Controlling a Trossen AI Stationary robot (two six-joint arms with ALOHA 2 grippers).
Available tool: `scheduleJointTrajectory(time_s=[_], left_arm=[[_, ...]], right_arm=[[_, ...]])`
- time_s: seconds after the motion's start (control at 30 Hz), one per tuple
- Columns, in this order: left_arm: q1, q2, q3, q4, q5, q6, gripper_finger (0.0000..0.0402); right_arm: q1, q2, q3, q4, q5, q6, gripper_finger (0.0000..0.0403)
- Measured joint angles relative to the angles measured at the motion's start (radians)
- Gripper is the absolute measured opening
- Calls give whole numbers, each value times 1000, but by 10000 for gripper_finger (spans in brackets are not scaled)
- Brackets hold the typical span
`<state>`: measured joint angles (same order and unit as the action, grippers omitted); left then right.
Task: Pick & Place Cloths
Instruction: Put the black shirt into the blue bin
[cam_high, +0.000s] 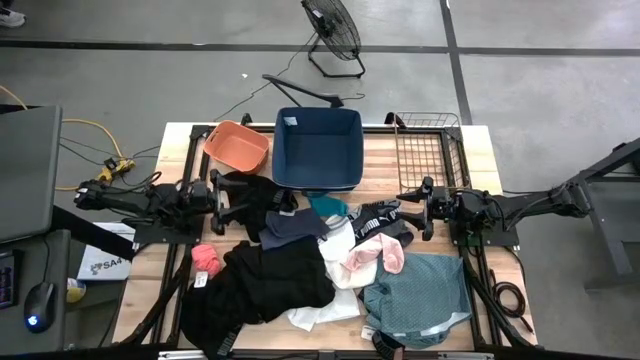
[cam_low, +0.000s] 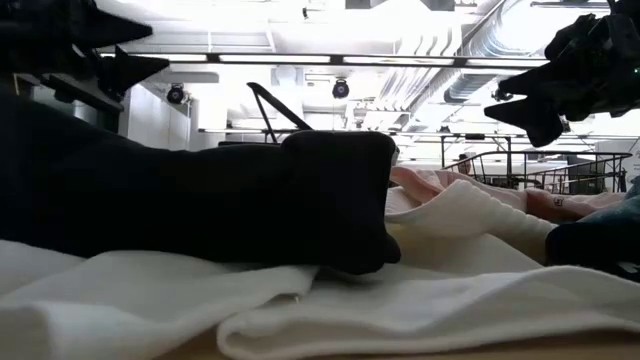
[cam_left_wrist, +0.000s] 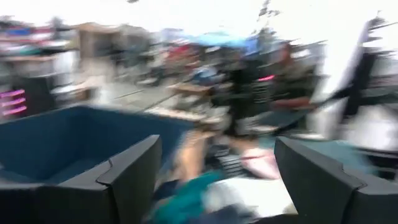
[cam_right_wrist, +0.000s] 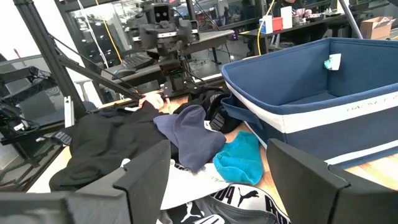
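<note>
light: bright overhead strips | left wrist view: motion-blurred | low view: backlit, dark foreground

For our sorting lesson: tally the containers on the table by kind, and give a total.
Orange basin: 1
Navy tub: 1
Wire basket: 1
Total: 3

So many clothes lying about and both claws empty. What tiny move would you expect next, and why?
Probably the left gripper dips onto the black cloth beneath it: its fingers are open and empty, the navy tub has no cloth in it, and the right gripper hangs open over the pile.
</note>
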<state>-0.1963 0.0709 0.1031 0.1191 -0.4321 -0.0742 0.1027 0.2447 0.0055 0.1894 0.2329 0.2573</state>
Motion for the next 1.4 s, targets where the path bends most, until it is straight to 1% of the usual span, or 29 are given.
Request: scheduleJointTrajectory(time_s=[0.1, 0.2, 0.27, 0.37, 0.47, 0.63, 0.73, 0.87, 1.03, 1.13, 1.23, 1.3, 1.4], left_arm=[[0, 44, 32, -108, -108, -32, 308], [0, 112, 62, -128, -182, -57, 308], [0, 162, 86, -150, -209, -62, 308], [0, 246, 137, -191, -234, -66, 308], [0, 327, 204, -265, -259, -88, 308], [0, 443, 313, -381, -253, -114, 308], [0, 500, 357, -431, -216, -115, 308], [0, 556, 385, -444, -126, -115, 308], [0, 624, 396, -442, 106, -123, 308], [0, 670, 396, -438, 220, -164, 308], [0, 729, 396, -426, 342, -203, 308], [0, 775, 396, -407, 441, -227, 308], [-2, 851, 396, -376, 565, -229, 308]], right_arm=[[0, 0, 0, 0, 0, 0, 259], [0, 0, 0, 0, 0, 0, 259], [0, 0, 0, 0, 0, 0, 259], [0, 0, 0, 0, 0, 0, 259], [0, 0, 0, 0, 0, 0, 259], [0, 0, 0, 0, 0, 0, 259], [0, 0, 0, 0, 0, 0, 259], [0, 0, 0, 0, 0, 0, 259], [0, 0, 0, 0, 0, 0, 259], [0, 0, 0, 0, 0, 0, 259], [0, 0, 0, 0, 0, 0, 259], [0, 0, 0, 0, 0, 0, 259], [0, 0, 0, 0, 0, 0, 259]])
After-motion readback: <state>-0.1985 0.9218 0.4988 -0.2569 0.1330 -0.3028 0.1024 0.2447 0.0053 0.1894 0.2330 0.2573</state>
